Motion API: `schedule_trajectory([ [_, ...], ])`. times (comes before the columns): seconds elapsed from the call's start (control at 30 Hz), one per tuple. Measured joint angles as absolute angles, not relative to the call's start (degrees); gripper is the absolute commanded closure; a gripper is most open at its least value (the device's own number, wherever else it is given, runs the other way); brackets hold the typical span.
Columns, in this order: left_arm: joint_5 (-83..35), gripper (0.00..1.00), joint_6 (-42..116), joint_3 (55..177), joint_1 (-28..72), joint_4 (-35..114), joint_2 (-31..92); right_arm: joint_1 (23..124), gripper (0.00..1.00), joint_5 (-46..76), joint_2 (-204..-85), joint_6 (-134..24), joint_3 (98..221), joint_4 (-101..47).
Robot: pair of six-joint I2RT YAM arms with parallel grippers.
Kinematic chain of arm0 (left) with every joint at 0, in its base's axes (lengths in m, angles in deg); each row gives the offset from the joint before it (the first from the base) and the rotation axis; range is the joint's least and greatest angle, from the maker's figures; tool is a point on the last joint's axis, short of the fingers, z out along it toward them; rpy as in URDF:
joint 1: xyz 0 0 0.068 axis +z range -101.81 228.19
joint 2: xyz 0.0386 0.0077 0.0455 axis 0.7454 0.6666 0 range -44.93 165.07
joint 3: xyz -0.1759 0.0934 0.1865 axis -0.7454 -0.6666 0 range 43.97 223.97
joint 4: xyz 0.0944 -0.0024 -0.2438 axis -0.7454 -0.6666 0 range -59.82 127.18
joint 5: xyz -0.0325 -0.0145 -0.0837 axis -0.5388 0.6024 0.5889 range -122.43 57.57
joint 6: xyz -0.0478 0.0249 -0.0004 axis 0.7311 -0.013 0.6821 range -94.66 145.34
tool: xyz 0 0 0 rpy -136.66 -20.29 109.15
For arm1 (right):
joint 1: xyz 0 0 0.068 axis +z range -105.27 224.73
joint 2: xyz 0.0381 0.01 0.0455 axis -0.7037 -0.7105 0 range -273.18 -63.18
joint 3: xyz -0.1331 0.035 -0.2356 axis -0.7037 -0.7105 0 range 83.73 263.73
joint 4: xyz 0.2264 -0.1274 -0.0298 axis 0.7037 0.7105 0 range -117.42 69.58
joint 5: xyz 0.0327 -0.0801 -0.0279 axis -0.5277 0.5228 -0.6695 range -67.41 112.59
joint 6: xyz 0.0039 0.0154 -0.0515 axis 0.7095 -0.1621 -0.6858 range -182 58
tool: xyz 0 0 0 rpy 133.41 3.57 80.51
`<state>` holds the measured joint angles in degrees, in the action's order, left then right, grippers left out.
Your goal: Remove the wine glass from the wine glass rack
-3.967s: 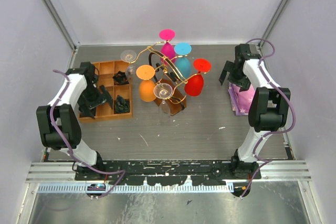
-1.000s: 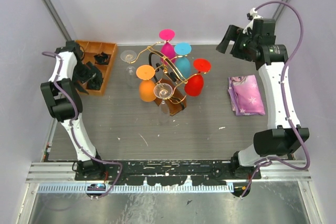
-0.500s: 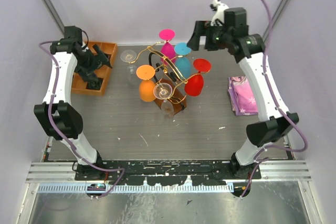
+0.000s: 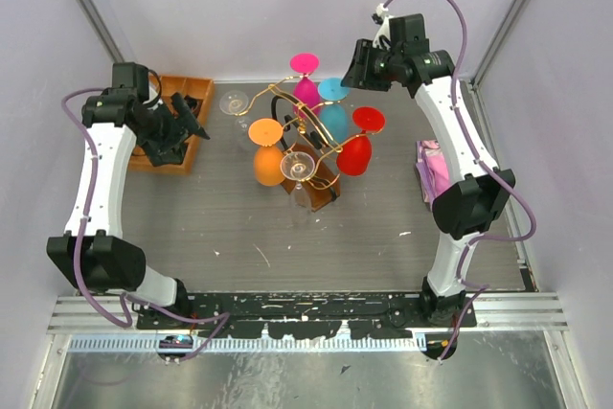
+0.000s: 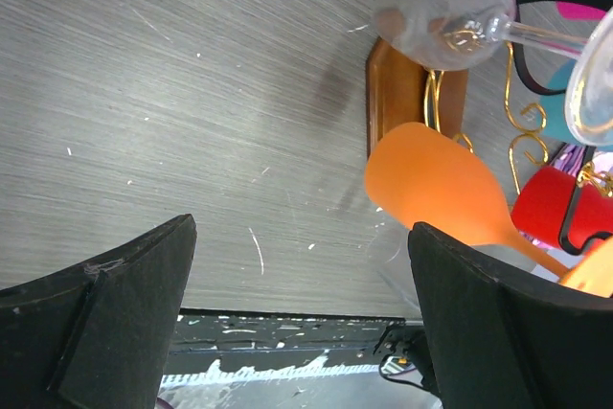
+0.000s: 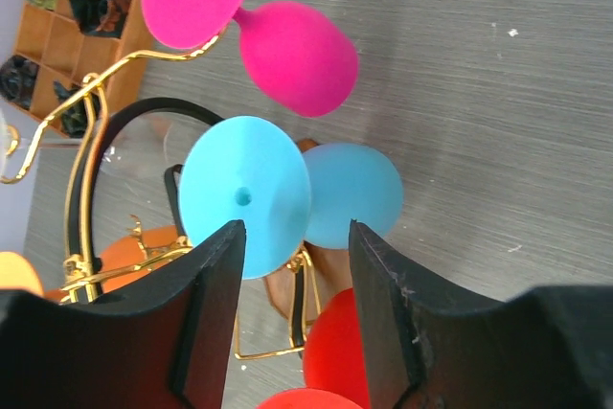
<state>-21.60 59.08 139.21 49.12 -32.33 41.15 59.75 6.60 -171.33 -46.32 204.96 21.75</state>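
Your right tool (image 6: 295, 246) hovers half open over the turquoise wine glass (image 6: 245, 196) on the gold curly-wire rack (image 5: 391, 93). Grip its stem gently, then slide outward.

You've got a proper rainbow going: a hot pink glass (image 6: 297, 56), a light blue glass (image 6: 251, 196), a red glass (image 4: 354, 152) and an orange glass (image 5: 436, 184), all solid colour, plus a see-through clear glass (image 5: 445, 11). Your wine glass rack (image 5: 391, 93) is shiny gold wire with a black ring on a dark brown base. The table (image 5: 192, 93) is grey with fine streaky grain, the tray (image 4: 158, 162) orange-brown, the cloth (image 4: 427, 168) pinkish purple. The arms (image 4: 94, 179) are white with black joints and purple cables.
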Motion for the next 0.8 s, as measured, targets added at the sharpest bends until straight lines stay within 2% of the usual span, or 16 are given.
schedule_trajectory([
  [0.07, -21.32, 0.01, 59.08, 139.21, 48.68, -32.38, 40.45, 59.78, 0.53, 5.47, -171.33, -45.69, 204.93, 21.22],
  [0.4, -21.12, 0.01, 58.49, 138.14, 48.66, -32.73, 40.78, 59.89, 0.54, 2.78, -171.71, -43.68, 202.29, 18.86],
  [0.6, -20.77, 0.01, 58.38, 138.29, 48.66, -33.12, 40.85, 59.71, 0.71, 2.60, -171.71, -43.59, 202.22, 18.84],
  [0.7, -20.55, 0.01, 58.34, 138.29, 48.66, -33.25, 40.87, 59.69, 0.83, 2.30, -171.71, -43.66, 202.20, 18.82],
  [0.8, -20.36, 0.01, 58.21, 138.29, 48.66, -33.27, 40.91, 59.43, 0.90, 1.99, -171.71, -43.50, 202.18, 18.40],
])
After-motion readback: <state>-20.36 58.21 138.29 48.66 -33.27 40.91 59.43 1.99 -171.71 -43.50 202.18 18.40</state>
